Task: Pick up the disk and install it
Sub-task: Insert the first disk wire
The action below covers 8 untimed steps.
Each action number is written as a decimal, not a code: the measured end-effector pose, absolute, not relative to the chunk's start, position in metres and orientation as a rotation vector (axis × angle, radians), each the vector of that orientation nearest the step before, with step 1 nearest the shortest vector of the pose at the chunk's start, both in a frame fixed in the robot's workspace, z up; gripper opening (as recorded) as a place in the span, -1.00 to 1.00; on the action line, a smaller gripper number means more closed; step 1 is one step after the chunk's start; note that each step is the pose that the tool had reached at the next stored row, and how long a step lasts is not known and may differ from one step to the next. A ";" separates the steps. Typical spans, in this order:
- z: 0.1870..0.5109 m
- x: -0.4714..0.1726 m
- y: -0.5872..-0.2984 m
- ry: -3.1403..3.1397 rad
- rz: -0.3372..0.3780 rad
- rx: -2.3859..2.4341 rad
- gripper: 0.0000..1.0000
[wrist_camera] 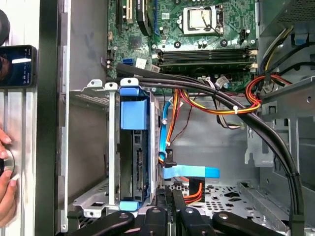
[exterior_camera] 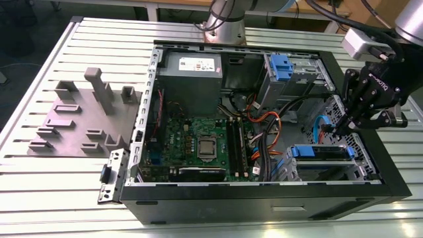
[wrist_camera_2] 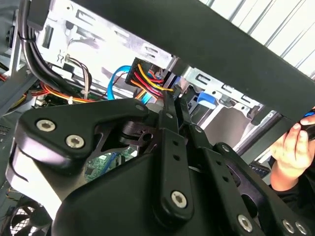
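The disk (exterior_camera: pixel 321 153) sits in the grey drive cage (exterior_camera: pixel 296 171) at the case's near corner on the exterior view's right; its blue bracket frames it. In the first wrist view the disk (wrist_camera: pixel 134 147) stands edge-on in that cage, blue plastic at both ends. My gripper (exterior_camera: pixel 336 131) hangs just above and beside the cage, inside the case, nearly shut, most likely with a cable connector between its fingers. Both wrist views show the black fingers close together, the gripper (wrist_camera: pixel 170 195) next to the disk's bracket and the gripper (wrist_camera_2: pixel 171 96) pointing at the orange and blue cables.
The open black case (exterior_camera: pixel 264 201) holds a motherboard (exterior_camera: pixel 198 141), a power supply (exterior_camera: pixel 191 67) and a second cage with a blue handle (exterior_camera: pixel 281 67). Black cables (wrist_camera: pixel 236 110) cross near the fingers. A grey fixture plate (exterior_camera: pixel 79 116) lies on the exterior view's left. A person's hand (wrist_camera_2: pixel 290 147) is beside the case.
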State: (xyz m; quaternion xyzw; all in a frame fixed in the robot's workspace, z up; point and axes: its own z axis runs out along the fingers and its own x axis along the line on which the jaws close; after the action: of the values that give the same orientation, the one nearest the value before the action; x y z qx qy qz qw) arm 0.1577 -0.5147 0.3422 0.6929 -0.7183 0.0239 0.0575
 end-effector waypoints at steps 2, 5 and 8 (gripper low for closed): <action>0.342 0.156 -0.517 -2.180 0.079 2.104 -0.67; 0.342 0.154 -0.522 -2.182 0.087 2.109 -0.67; 0.342 0.152 -0.525 -2.186 0.099 2.116 -0.67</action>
State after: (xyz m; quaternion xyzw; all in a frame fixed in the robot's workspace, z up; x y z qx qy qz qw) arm 0.1517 -0.5252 0.3419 0.6943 -0.7173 0.0325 0.0487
